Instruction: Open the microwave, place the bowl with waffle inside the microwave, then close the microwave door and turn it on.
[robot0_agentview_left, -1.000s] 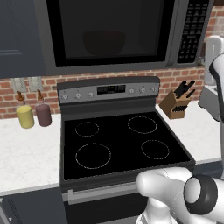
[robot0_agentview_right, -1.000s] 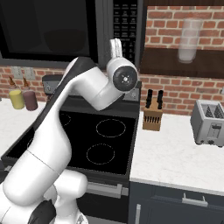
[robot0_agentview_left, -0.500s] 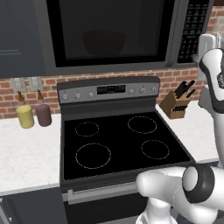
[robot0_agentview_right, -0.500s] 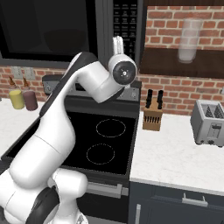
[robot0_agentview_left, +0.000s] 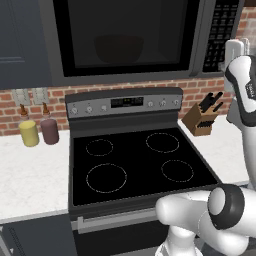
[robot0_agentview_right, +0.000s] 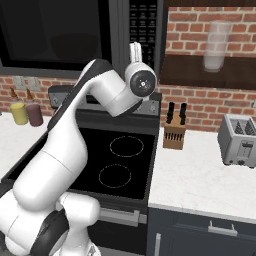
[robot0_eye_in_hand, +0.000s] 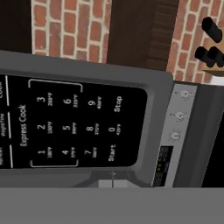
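The microwave hangs above the stove with the microwave door closed. Behind the dark glass the bowl shows dimly, also as a dark shape in the right base view. The waffle is hidden. My gripper is shut on nothing and points at the lower part of the black keypad. In the left base view the gripper stands just right of the keypad. In the hand view the shut gripper sits close below the Start key on the keypad.
The black stove lies under the microwave. A knife block stands to its right, then a toaster. Two bottles stand on the left counter. A glass sits on the dark shelf.
The hand has edged a little further toward the keypad; the gripper has stayed shut and the door closed.
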